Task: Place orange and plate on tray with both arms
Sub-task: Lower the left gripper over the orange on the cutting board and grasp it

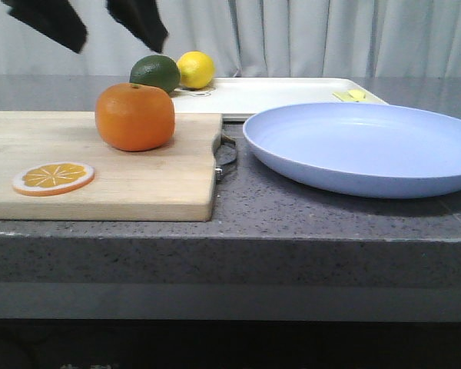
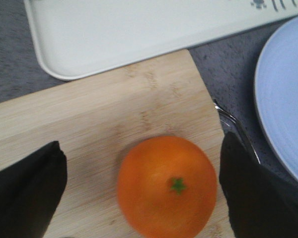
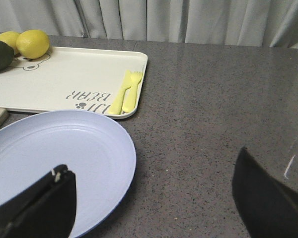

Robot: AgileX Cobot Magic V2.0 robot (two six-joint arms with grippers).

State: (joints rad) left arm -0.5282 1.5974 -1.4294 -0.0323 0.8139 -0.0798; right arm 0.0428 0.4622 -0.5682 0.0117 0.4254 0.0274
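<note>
The orange (image 1: 135,117) sits on the cutting board (image 1: 100,165), under the wide-open left gripper (image 2: 141,191). Only the right wrist view shows the open right gripper (image 3: 154,198) to the right of the plate (image 3: 49,163), well short of the tray (image 3: 64,82).

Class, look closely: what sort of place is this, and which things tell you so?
Probably a staged kitchen counter: a wooden cutting board with an orange, a tray holding yellow cutlery, a speckled grey worktop, curtains behind.
</note>
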